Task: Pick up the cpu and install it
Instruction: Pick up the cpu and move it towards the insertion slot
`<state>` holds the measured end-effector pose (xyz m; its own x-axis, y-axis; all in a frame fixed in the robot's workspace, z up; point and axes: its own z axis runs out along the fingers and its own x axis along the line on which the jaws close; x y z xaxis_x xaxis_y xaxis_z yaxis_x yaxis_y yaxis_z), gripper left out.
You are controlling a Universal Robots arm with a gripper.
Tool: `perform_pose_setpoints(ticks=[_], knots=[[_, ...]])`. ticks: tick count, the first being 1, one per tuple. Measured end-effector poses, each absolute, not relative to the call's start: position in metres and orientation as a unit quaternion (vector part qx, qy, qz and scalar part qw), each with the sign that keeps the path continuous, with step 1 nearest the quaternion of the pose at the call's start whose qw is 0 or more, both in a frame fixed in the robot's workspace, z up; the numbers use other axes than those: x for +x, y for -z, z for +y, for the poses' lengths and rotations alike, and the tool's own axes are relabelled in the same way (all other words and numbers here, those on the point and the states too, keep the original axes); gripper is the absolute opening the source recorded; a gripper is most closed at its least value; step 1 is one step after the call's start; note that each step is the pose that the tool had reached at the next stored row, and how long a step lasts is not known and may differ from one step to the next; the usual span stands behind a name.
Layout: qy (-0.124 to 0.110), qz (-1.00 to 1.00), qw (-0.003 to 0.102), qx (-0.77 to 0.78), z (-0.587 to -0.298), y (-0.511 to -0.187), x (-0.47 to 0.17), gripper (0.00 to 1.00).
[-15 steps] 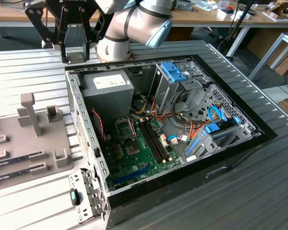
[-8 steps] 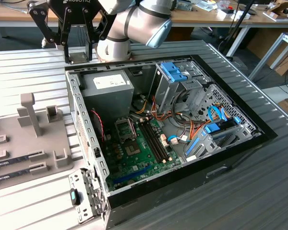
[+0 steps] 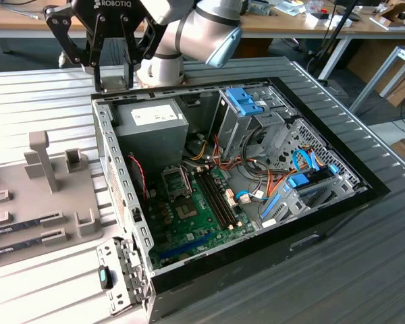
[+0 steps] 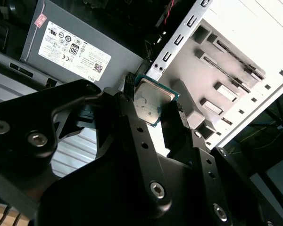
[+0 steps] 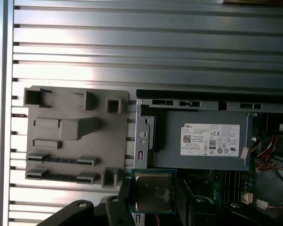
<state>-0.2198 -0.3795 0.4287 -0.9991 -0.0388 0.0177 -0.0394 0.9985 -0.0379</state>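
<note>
The cpu is a small square chip with a silvery top and a thin green rim. My gripper is shut on it, one black finger on each of two opposite edges. In the first wrist view the held cpu hangs over the case's corner, beside the power supply. The exterior view puts my gripper above the back corner of the open computer case, at that view's left. The dark metal-framed socket lies on the green motherboard, well below and away from the gripper, with its frame lifted.
A grey power supply fills the case corner under the gripper. A grey fixture plate with slots and memory sticks lies outside the case at the exterior view's left. Drive cages with blue clips and loose cables crowd the far side.
</note>
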Motion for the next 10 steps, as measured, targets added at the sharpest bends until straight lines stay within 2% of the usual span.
perform_pose_setpoints(ticks=[10], knots=[[-0.019, -1.0, 0.009, 0.02, -0.386, -0.4262, -0.2127, 0.47]])
